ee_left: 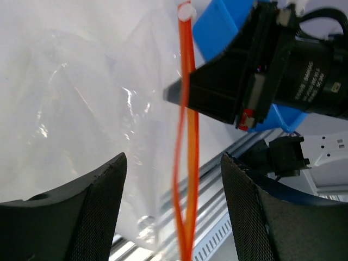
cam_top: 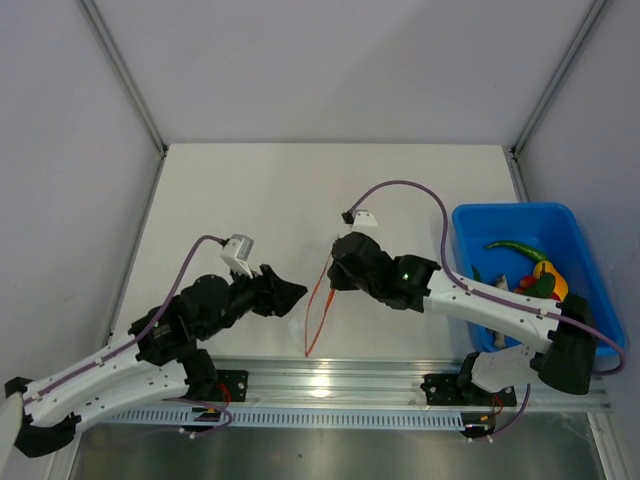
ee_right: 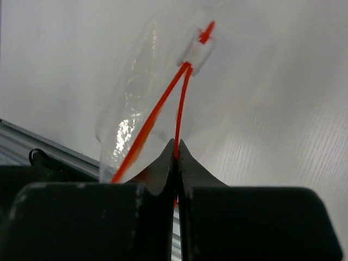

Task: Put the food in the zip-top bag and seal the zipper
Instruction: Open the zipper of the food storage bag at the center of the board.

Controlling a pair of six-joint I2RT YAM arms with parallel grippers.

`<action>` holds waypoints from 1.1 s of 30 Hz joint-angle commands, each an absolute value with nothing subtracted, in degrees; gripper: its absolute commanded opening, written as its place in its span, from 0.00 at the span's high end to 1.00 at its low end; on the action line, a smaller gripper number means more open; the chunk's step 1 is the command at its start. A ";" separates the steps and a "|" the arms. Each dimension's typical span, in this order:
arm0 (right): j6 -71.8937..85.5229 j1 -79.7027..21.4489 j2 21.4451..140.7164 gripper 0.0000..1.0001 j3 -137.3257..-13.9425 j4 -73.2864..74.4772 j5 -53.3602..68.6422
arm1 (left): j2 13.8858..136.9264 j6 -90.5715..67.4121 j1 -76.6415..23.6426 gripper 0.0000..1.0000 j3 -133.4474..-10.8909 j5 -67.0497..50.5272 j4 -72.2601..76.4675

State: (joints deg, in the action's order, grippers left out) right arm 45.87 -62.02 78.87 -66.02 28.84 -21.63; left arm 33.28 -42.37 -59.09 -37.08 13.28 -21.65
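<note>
The table [cam_top: 300, 190] leaves open room toward its far side; the blue bin [cam_top: 462, 225] at right holds the food [cam_top: 515, 247]. The zip-top bag [cam_top: 298, 325], between the grippers by the near edge, looks thin, light and slippery. The right gripper [ee_right: 175, 155] is clamped on one zipper [ee_right: 182, 103] strip, the firmest hold; the left gripper [ee_left: 171, 160] stands spread, grasping nothing.

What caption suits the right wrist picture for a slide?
Right gripper pinches one strip of the orange-red zipper on the clear zip-top bag, mouth parted, slider at the far end.
</note>
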 commanded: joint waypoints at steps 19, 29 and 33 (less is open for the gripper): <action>44.03 -63.28 72.07 1.00 -62.49 23.73 -17.05 | 39.64 -37.44 -62.57 0.35 -40.25 14.06 -19.60; 44.30 -63.37 72.33 1.00 -62.49 22.94 -15.91 | 42.36 -37.09 -64.78 0.37 -42.27 17.23 -21.44; 45.26 -63.46 71.19 1.00 -62.40 22.94 -15.73 | 44.56 -35.34 -64.78 0.44 -43.33 17.58 -21.53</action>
State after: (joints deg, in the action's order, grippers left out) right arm 44.10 -63.16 73.58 -62.46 24.82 -15.92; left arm 43.66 -37.91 -64.34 -40.62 16.21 -21.71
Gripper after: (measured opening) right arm 0.003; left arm 0.577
